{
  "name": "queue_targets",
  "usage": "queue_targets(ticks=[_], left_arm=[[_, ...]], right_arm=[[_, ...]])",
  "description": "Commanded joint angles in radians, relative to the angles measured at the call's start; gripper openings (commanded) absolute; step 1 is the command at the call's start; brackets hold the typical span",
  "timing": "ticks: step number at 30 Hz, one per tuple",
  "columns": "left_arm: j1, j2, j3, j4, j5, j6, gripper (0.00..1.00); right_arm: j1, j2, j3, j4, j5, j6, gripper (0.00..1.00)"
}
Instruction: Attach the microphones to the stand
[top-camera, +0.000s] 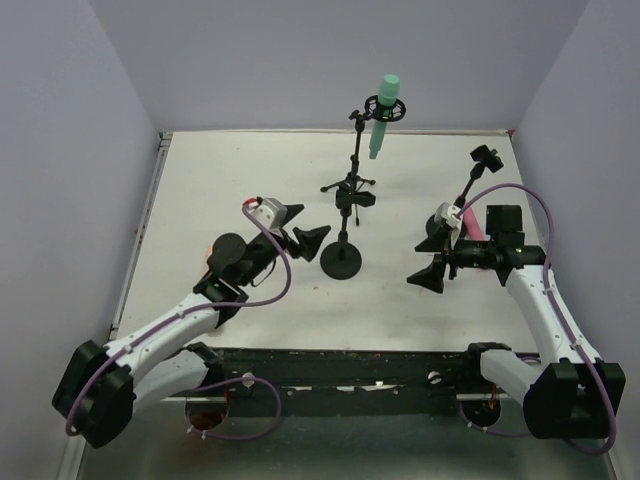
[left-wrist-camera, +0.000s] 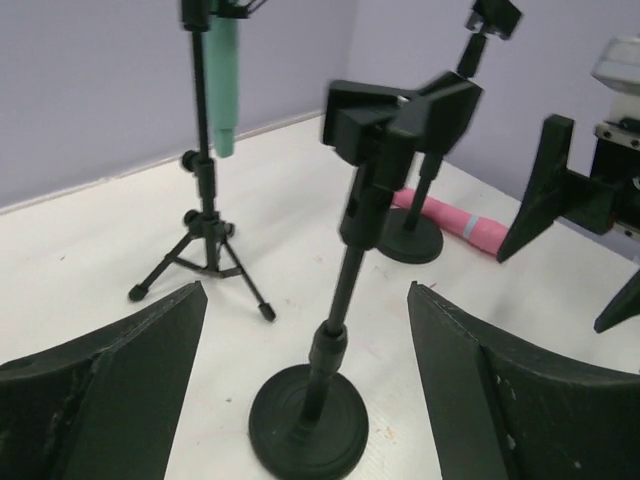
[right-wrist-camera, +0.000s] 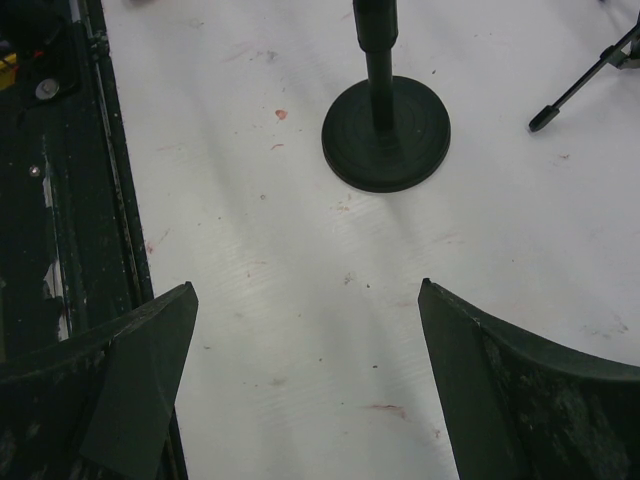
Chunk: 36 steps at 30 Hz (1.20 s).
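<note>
The white table (top-camera: 220, 200) carries three stands, and both arms reach in over it from the near edge. The left gripper (top-camera: 308, 225) has its fingers spread wide and empty. The round-base stand (top-camera: 341, 262) rises just ahead of it, in line with the gap but not touched, as the left wrist view shows. The gripper is on the move near a stand that has not yet been loaded, since its clip (left-wrist-camera: 400, 115) stands bare at the top of the pole.

The right gripper (top-camera: 422, 262) is also spread and holds nothing. It points across at the same round base, which lies well ahead of its fingers. The side stand (top-camera: 473, 180) is close beside this gripper, leaning away toward the back wall with its clip empty too.

The tripod stand (top-camera: 349, 186) sits farther out, beyond the left gripper's reach line. Its wide legs probably steady the tall pole under load.

The green microphone (top-camera: 383, 115) is already clipped at the top of the tripod and hangs head up, so one of three looks done. The pink microphone (top-camera: 468, 220) lies flat on the table right by the right gripper, beside the side stand's base, which makes it the likely next pick for that arm. I cannot find the beige one in any view.
</note>
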<state>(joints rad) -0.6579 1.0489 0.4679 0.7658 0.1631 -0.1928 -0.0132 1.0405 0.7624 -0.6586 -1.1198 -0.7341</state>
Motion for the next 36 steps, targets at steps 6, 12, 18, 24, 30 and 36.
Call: queue_targets(ticks=[6,12,18,24,30,36], left_arm=[[0.458,-0.195,0.308,-1.075,-0.063,-0.171,0.98],[0.61,0.009,0.42,-1.339,-0.209,-0.162,0.98],[0.615,0.187,0.409,-1.326,-0.345,-0.197,0.94],[0.623,0.381,0.486,-1.375,-0.41,-0.192,0.92],[0.641,0.509,0.537,-1.41,-0.372,-0.171,0.85],[0.674,0.537,0.535,-1.41,-0.298,-0.181,0.73]], right_arm=[[0.004,-0.02,0.023,0.014,-0.002,-0.004,1.0],[0.004,-0.016,0.023,0.022,0.026,0.001,1.0],[0.004,-0.02,0.018,0.025,0.031,0.001,1.0],[0.005,-0.016,0.018,0.027,0.032,0.002,1.0],[0.005,-0.017,0.018,0.025,0.034,0.001,1.0],[0.005,-0.017,0.018,0.022,0.034,-0.004,1.0]])
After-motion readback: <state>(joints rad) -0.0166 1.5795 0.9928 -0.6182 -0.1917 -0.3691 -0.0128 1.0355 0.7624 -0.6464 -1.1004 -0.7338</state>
